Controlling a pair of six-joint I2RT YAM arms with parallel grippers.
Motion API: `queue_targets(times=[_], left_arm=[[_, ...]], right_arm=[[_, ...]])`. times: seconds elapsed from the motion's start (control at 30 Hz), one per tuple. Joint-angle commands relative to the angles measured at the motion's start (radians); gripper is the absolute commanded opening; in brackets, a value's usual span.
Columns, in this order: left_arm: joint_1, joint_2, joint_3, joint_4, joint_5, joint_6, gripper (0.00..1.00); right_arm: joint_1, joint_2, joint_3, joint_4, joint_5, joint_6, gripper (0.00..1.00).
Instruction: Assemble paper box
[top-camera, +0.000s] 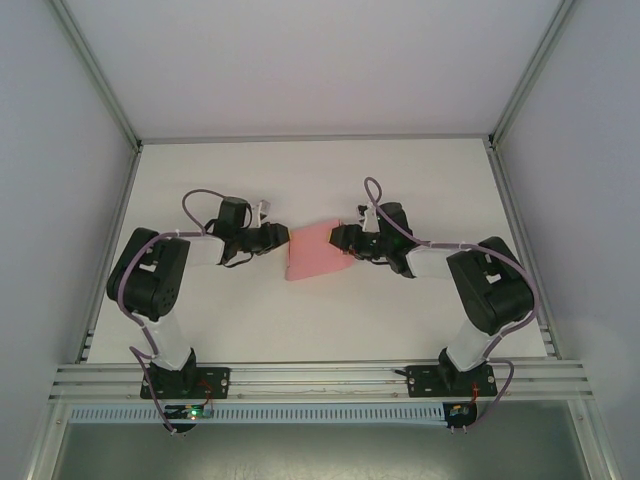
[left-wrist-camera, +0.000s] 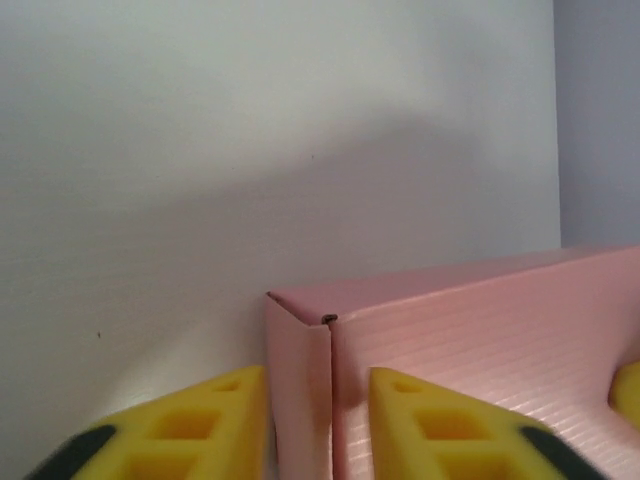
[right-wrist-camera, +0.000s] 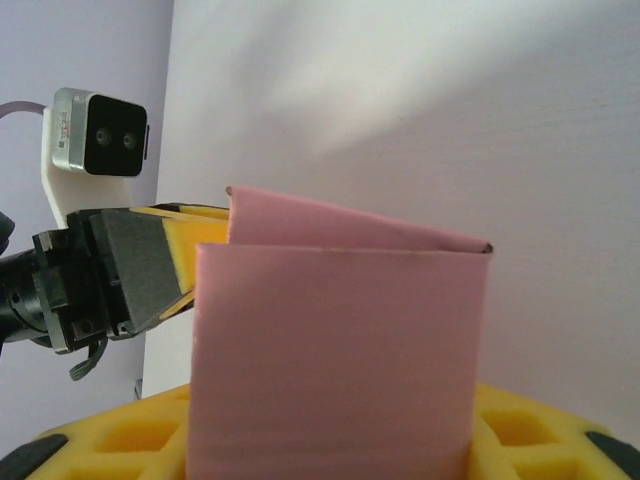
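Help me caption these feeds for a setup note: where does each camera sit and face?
Top external: fixed above and behind the arm bases, looking down on the table; both arms, with the left gripper and right gripper at the paper box.
Left wrist: rides the left arm, looking past the left fingers at the box's corner.
Right wrist: rides the right arm, looking past the right fingers at the box and the left gripper beyond.
Shared: both wrist views see the box, from opposite sides.
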Motion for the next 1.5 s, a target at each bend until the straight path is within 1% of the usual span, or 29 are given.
queue_targets(times=[0.0,0.03,0.07,0.1,0.17,0.27,0.3,0.37,0.43,0.53,0.6,0.63,0.7,0.8,0.9,0.97,1.0,1.1,1.13,1.2,1.3,1.4,1.47], left_arm=[[0.005,-0.12,0.005,0.143,-0.027,0.078,0.65],[0.004,-0.155,0.013,0.148,-0.027,0.108,0.87],[0.0,-0.193,0.023,0.138,-0.031,0.154,1.0],[-0.012,-0.239,0.041,0.102,-0.047,0.228,1.0],[-0.057,-0.324,0.087,-0.048,-0.106,0.428,1.0],[-0.198,-0.418,0.149,-0.3,-0.255,0.797,1.0],[-0.241,-0.433,0.16,-0.355,-0.297,0.895,1.0],[-0.319,-0.451,0.173,-0.429,-0.391,1.041,1.0],[-0.364,-0.462,0.177,-0.453,-0.429,1.145,1.0],[-0.392,-0.47,0.191,-0.458,-0.403,1.232,1.0],[-0.408,-0.469,0.215,-0.528,-0.363,1.32,1.0],[-0.427,-0.469,0.222,-0.563,-0.371,1.366,1.0],[-0.465,-0.472,0.205,-0.542,-0.437,1.415,1.0],[-0.485,-0.459,0.158,-0.437,-0.498,1.464,1.0],[-0.5,-0.419,0.167,-0.418,-0.58,1.5,1.0],[-0.511,-0.39,0.169,-0.406,-0.636,1.528,1.0],[-0.515,-0.376,0.163,-0.375,-0.67,1.532,1.0],[-0.516,-0.348,0.151,-0.306,-0.723,1.539,1.0],[-0.515,-0.342,0.149,-0.287,-0.726,1.535,1.0],[-0.516,-0.33,0.155,-0.292,-0.698,1.53,0.99],[-0.517,-0.317,0.165,-0.288,-0.691,1.513,0.9],[-0.516,-0.316,0.167,-0.274,-0.682,1.506,0.85],[-0.516,-0.316,0.167,-0.267,-0.675,1.505,0.78]], right_arm=[[-0.003,-0.068,-0.003,-0.007,0.008,-0.002,0.45],[-0.005,-0.08,0.001,-0.03,0.017,-0.006,0.45],[-0.009,-0.093,0.004,-0.056,0.027,-0.006,0.45],[-0.013,-0.108,0.01,-0.084,0.036,-0.006,0.45],[-0.019,-0.135,0.021,-0.144,0.061,0.006,0.45],[-0.042,-0.166,0.064,-0.27,0.076,0.072,0.45],[-0.053,-0.175,0.079,-0.318,0.076,0.11,0.45],[-0.081,-0.192,0.127,-0.441,0.046,0.171,0.44],[-0.108,-0.207,0.166,-0.547,0.012,0.223,0.43],[-0.143,-0.223,0.196,-0.587,-0.066,0.314,0.43],[-0.172,-0.221,0.216,-0.601,-0.131,0.361,0.41],[-0.193,-0.219,0.225,-0.621,-0.154,0.374,0.41],[-0.202,-0.218,0.239,-0.652,-0.203,0.395,0.39],[-0.206,-0.216,0.258,-0.703,-0.256,0.412,0.38],[-0.211,-0.223,0.265,-0.738,-0.261,0.423,0.38],[-0.21,-0.228,0.263,-0.724,-0.269,0.45,0.37],[-0.208,-0.23,0.263,-0.72,-0.267,0.459,0.35],[-0.2,-0.24,0.258,-0.723,-0.265,0.476,0.35],[-0.202,-0.243,0.253,-0.72,-0.265,0.484,0.35],[-0.202,-0.259,0.245,-0.703,-0.256,0.502,0.35],[-0.204,-0.273,0.242,-0.704,-0.264,0.502,0.35],[-0.203,-0.282,0.23,-0.704,-0.26,0.498,0.36],[-0.203,-0.284,0.222,-0.697,-0.261,0.499,0.36]])
